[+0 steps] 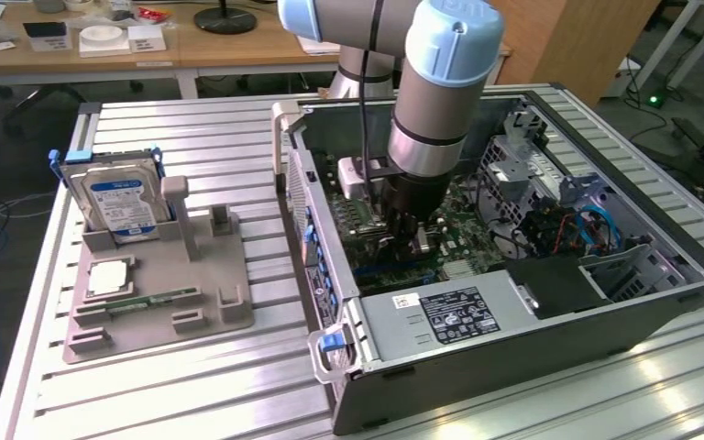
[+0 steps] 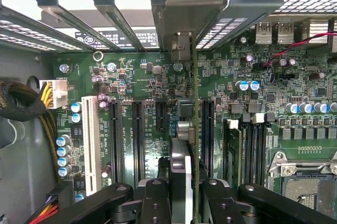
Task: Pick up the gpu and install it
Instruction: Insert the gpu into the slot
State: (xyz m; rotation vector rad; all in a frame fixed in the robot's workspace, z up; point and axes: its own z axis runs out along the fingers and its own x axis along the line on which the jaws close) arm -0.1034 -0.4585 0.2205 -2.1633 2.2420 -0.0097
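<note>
My gripper is down inside the open computer case, just over the green motherboard. It is shut on the gpu, which I see edge-on between the two black fingers. The card stands upright and parallel to the black expansion slots. Its silver end bracket reaches the case's rear slot openings. Whether its lower edge sits in a slot I cannot tell. In the exterior view the gripper is low over the board, and the arm hides the card.
Memory sticks and the CPU socket lie close beside the card. A white slot and cable bundles lie on its other side. At the exterior view's left, a grey holder carries a hard drive and a memory stick.
</note>
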